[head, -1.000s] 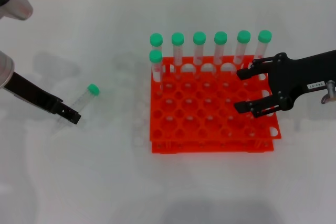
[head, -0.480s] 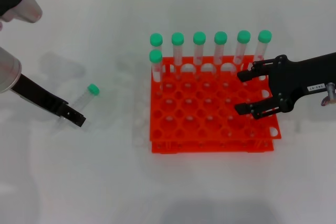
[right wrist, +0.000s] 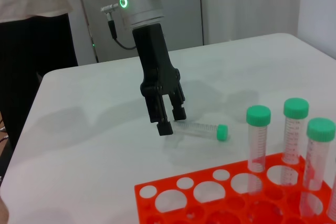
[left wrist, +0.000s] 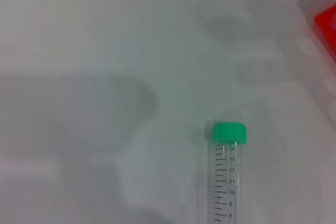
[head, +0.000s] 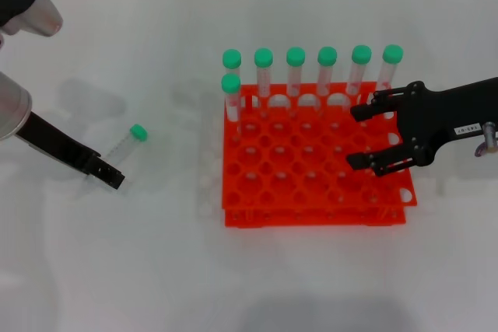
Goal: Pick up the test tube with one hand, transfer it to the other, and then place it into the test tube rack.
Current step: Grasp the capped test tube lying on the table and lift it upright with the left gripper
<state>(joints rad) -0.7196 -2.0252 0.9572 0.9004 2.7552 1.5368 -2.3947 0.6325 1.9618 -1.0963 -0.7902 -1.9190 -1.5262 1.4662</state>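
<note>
The test tube (head: 128, 142), clear with a green cap, lies on the white table left of the rack. It also shows in the left wrist view (left wrist: 227, 179) and the right wrist view (right wrist: 200, 128). My left gripper (head: 111, 177), unlabelled and with a green wrist light, is low over the tube's bottom end; in the right wrist view it (right wrist: 172, 120) is open, fingers either side of that end. My right gripper (head: 361, 136), with the white label, hovers open and empty over the right side of the orange test tube rack (head: 311, 215).
Several green-capped tubes (head: 296, 71) stand upright in the rack's far row and one in the second row at the left (head: 231, 99). A person in a white top stands beyond the table's near edge.
My left gripper has shifted slightly to the right along the table toward the lying tube. The tube and my right gripper have not moved.
</note>
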